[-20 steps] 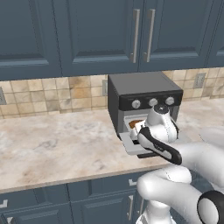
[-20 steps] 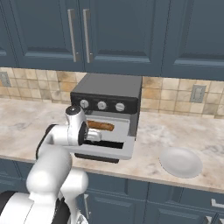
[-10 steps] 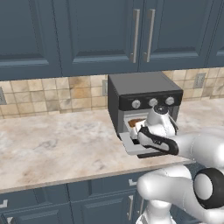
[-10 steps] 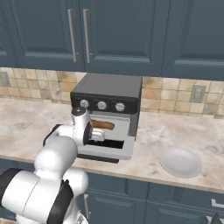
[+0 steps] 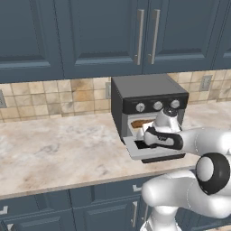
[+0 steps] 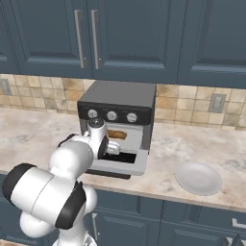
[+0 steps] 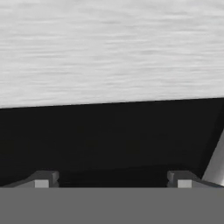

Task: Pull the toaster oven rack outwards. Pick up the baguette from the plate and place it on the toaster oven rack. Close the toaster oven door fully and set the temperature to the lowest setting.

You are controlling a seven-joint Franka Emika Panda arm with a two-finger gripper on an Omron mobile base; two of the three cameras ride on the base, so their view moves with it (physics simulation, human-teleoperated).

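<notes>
The toaster oven [image 5: 149, 97] [image 6: 120, 98] stands on the counter against the tiled wall. Its door [image 5: 155, 152] [image 6: 126, 166] lies folded down flat in front of it. The golden-brown baguette [image 5: 140, 122] [image 6: 116, 135] rests on the pale rack [image 6: 130, 142] in the oven's opening. My gripper [image 5: 142, 137] [image 6: 114, 149] [image 7: 112, 181] hovers low over the open door, right in front of the opening. It is open and nothing sits between the fingertips [image 7: 41, 181]. In the hand view a brushed light grey surface sits above a dark band, very close. The round plate [image 6: 198, 178] is bare.
Three silver knobs [image 5: 157, 106] [image 6: 111, 115] line the black strip above the opening. Dark blue wall cabinets [image 5: 113, 31] hang over the oven. The marbled counter [image 5: 58, 153] runs wide to the oven's left, and its front edge lies just before the door.
My hand has stayed over the open door while the arm behind it has swung and lifted. The baguette has shifted further back into the oven. The oven and plate have not moved.
</notes>
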